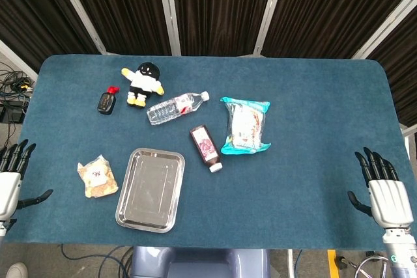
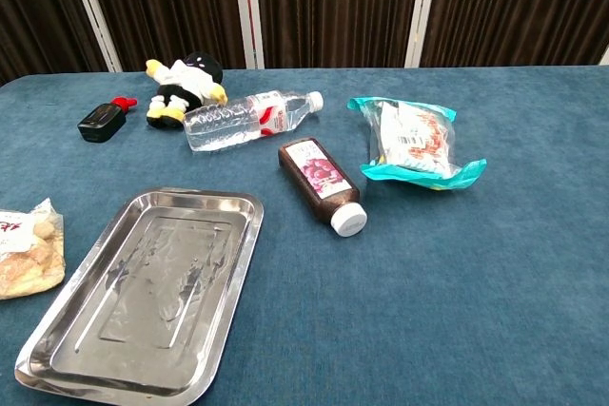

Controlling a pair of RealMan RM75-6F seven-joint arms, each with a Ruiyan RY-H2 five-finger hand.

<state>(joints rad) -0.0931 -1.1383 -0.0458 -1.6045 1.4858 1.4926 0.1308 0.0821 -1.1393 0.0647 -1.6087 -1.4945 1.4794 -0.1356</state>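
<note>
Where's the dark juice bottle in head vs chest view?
Head view: juice bottle centre, between the tray and the teal snack bag, white cap toward the robot.
Chest view: juice bottle centre, right of the tray.
Shared landmark: clear water bottle just behind it.

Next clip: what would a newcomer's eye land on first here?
Probably the shiny metal tray near the front of the blue table, with nothing in it. Next, the teal snack bag to the right of centre and the black-and-white plush at the back left. Both hands, left hand and right hand, sit open at the table's side edges, holding nothing.
</note>
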